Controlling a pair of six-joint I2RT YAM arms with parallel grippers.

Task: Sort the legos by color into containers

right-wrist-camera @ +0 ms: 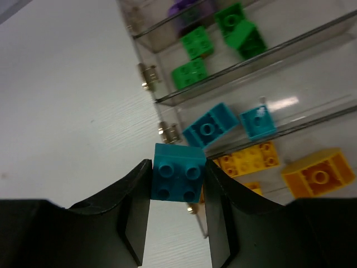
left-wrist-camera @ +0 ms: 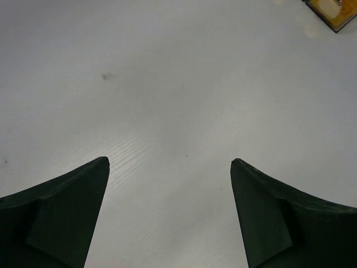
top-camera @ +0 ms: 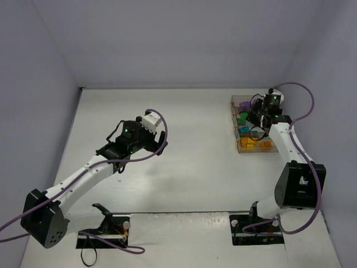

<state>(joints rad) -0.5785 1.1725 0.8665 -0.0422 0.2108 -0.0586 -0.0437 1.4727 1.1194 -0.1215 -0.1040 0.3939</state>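
Note:
The containers [right-wrist-camera: 234,72] are a row of clear bins joined side by side, at the table's right [top-camera: 234,114]. One bin holds purple legos [right-wrist-camera: 184,8], the one beside it green legos [right-wrist-camera: 192,42]. Two teal legos [right-wrist-camera: 211,125] lie in the third bin and orange legos [right-wrist-camera: 318,174] in the fourth. My right gripper [right-wrist-camera: 177,164] is shut on a teal lego [right-wrist-camera: 177,172], studs facing the camera, just above the left rim by the teal and orange bins. My left gripper [left-wrist-camera: 170,162] hangs open over bare table, nothing between its fingers; in the top view it [top-camera: 162,137] is left of centre.
Small metal hinges [right-wrist-camera: 148,77] stick out from the bins' left wall. A yellowish object with a dark edge [left-wrist-camera: 334,11] shows in the far corner of the left wrist view. Grey walls close the table at the back and sides.

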